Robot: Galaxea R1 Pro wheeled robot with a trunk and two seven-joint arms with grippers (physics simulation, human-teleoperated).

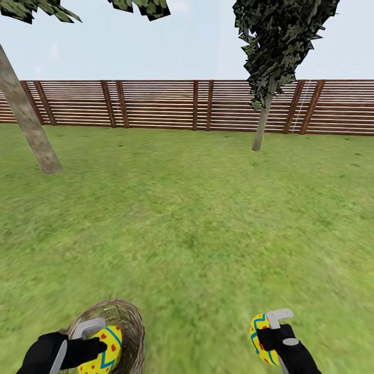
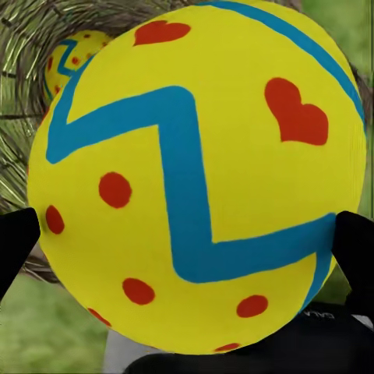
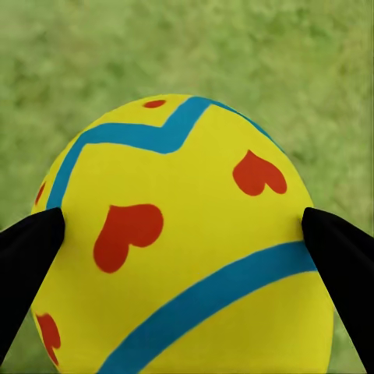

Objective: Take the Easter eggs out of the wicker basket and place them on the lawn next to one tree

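My left hand (image 1: 98,347) grips one egg (image 1: 102,349) just above the basket (image 1: 130,319); my right hand (image 1: 266,337) clamps a second egg (image 1: 259,340) over the lawn (image 1: 197,223). A third egg (image 2: 72,61) sits below the left hand — still in the basket, I think. They're glossy yellow, teal zigzags, red hearts — smooth, so either could slip on the way to the slanted tree (image 1: 31,130) far ahead.
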